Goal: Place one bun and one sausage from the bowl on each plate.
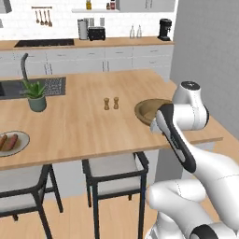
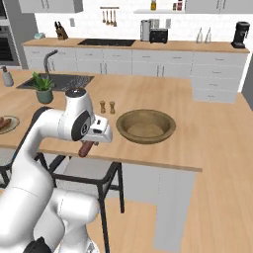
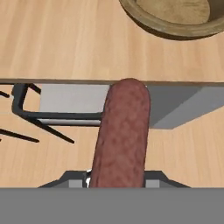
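Hand view has the gripper [image 3: 119, 181] clamped on a sausage [image 3: 122, 131] at the desk's [image 3: 57, 39] near edge, just left of the brown bowl [image 2: 146, 126], whose inside looks bare. Far left, a plate [image 1: 21, 142] carries two pieces.

A reddish-brown sausage [image 3: 122, 133] hangs gripped just beside the counter edge, near the dark wooden bowl [image 2: 146, 126].
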Available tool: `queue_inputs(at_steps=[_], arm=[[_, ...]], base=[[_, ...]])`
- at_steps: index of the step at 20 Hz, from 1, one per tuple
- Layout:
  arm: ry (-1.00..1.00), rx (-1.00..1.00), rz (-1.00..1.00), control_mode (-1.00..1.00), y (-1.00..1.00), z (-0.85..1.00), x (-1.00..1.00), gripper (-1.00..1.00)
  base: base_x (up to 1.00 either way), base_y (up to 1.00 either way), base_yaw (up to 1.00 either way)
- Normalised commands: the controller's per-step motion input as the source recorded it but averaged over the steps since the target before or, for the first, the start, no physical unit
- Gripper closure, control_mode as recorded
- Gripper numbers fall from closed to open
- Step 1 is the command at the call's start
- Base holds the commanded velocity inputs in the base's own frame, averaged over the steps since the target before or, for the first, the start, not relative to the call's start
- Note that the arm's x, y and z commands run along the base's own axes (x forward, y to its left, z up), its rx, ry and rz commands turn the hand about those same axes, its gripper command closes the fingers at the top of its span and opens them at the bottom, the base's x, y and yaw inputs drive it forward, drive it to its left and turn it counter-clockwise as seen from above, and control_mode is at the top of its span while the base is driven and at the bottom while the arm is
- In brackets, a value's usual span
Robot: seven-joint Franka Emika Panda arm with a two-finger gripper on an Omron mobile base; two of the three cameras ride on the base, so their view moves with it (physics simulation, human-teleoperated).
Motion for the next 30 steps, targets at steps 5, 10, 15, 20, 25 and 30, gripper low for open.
queue_inputs(at_steps=[5,10,15,20,25,30], arm=[[0.00,0.00,0.00,1.00,0.00,0.00,0.00,1.00],[0.00,0.00,0.00,1.00,0.00,0.00,0.00,1.00],[0.00,0.00,0.00,1.00,0.00,0.00,0.00,1.00],[0.00,0.00,0.00,1.00,0.00,0.00,0.00,1.00],[0.00,0.00,0.00,1.00,0.00,0.00,0.00,1.00],[0.00,0.00,0.00,1.00,0.00,0.00,0.00,1.00]], base=[[0.00,1.00,0.00],[0.00,1.00,0.00],[0.00,1.00,0.00],[0.00,1.00,0.00],[0.00,1.00,0.00],[0.00,1.00,0.00]])
